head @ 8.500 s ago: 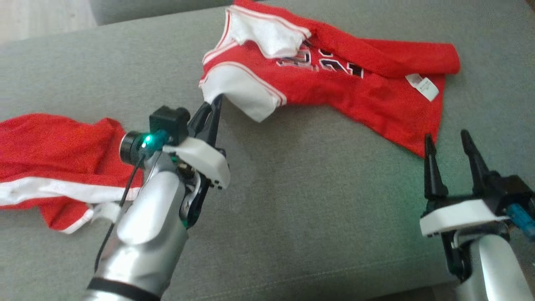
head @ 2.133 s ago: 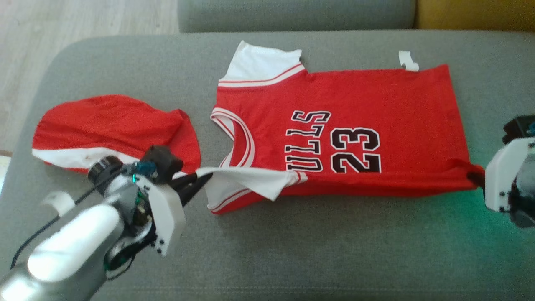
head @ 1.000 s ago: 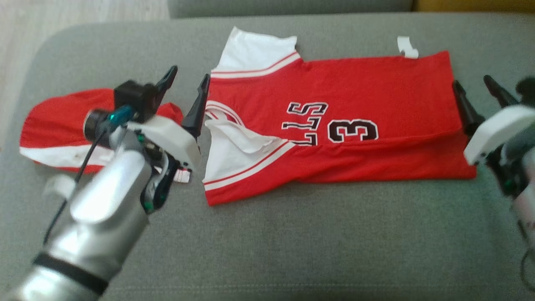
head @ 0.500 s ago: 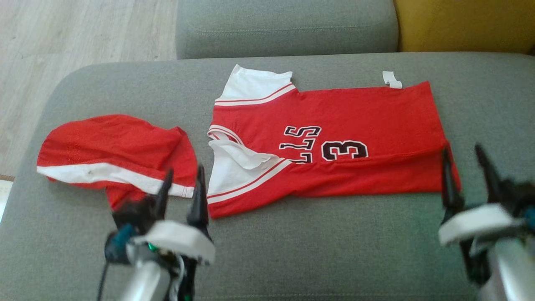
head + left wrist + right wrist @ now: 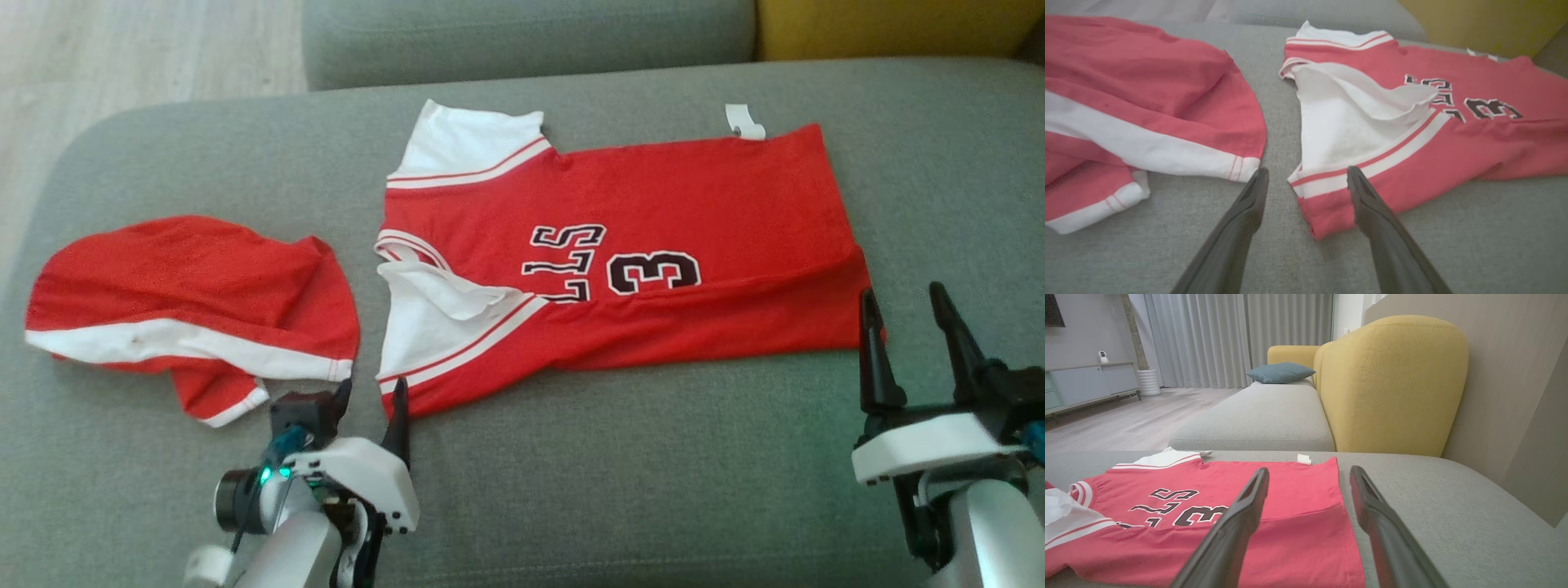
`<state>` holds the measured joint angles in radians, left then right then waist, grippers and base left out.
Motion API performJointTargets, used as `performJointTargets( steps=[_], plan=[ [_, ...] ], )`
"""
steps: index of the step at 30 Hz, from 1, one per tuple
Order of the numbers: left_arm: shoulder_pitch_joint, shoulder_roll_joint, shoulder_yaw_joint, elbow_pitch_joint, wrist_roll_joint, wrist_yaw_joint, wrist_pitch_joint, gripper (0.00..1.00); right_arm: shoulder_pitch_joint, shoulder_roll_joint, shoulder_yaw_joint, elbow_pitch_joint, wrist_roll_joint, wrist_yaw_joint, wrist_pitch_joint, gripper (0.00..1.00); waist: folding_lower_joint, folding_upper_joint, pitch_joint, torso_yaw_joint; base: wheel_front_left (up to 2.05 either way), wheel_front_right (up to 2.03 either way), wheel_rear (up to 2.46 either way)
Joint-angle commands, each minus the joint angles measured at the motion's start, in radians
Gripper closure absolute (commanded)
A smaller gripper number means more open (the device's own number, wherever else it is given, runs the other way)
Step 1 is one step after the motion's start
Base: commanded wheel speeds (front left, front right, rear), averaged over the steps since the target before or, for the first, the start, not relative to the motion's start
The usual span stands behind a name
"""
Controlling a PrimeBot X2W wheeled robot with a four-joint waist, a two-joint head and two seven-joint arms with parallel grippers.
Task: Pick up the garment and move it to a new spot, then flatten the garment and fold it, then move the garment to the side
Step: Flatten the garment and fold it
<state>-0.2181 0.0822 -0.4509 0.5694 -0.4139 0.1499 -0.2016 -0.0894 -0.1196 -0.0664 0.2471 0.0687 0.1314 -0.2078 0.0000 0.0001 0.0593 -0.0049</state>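
Grippers first: the left gripper [image 5: 371, 398] sits low over the grey sofa cushion [image 5: 588, 490], its two dark fingers spread wide with nothing between them. Over on the other side the right gripper [image 5: 902, 304] matches it, also parted and empty. They bracket the near long edge of the red jersey [image 5: 653, 196], which lies across the middle of the cushion, collar toward the robot's left and hem toward its right. That looks like a sensible stance, since one tool at each end can lift a long edge evenly. From the left wrist, one finger overlaps the jersey's striped shoulder corner while the other points at the hem of the red shorts [image 5: 180, 278] lying just beside it (whether either fingertip touches cloth, I cannot tell). The jersey's near edge is already turned up over the front, hiding part of the lettering, so I judge a first lengthwise fold done. The white sleeve [image 5: 429, 314] is bunched and may want smoothing. A small white tag [image 5: 743, 122] pokes out at the far hem. One risk is the left fingers catching the shorts along with the jersey.
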Motion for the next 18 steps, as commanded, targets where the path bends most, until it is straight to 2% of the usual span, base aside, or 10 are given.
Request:
performJointTargets(
  steps=[1,13,14,15,18],
  plan=[
    [-0.055,-0.001,0.02,-0.002,0.008,0.004,0.003,0.0,-0.043,-0.011,0.023,-0.041,-0.008,-0.001,0.0,0.0,0.0,-0.0001,0.014,-0.012,0.0,0.0,0.0],
    [-0.168,-0.01,-0.018,0.225,0.014,-0.013,0.05,0.0,-0.066,-0.02,0.003,-0.072,-0.015,-0.001,0.023,0.0,0.0,-0.0001,0.076,-0.055,0.0,0.0,0.0],
    [-0.175,-0.011,-0.022,0.235,0.015,-0.018,0.049,0.65,-0.067,-0.02,0.001,-0.07,-0.017,-0.001,0.028,0.0,0.0,-0.0001,0.078,-0.055,0.0,0.0,0.0],
    [-0.181,-0.012,-0.028,0.243,0.016,-0.023,0.047,1.0,-0.07,-0.021,-0.001,-0.066,-0.019,-0.001,0.036,0.0,0.0,-0.0001,0.08,-0.054,0.0,0.0,0.0],
    [-0.198,-0.016,-0.035,0.25,0.017,-0.03,0.021,1.0,-0.082,-0.02,-0.019,-0.037,-0.033,-0.001,0.082,0.0,0.0,-0.0001,0.084,-0.045,0.0,0.0,0.0]
  ],
)
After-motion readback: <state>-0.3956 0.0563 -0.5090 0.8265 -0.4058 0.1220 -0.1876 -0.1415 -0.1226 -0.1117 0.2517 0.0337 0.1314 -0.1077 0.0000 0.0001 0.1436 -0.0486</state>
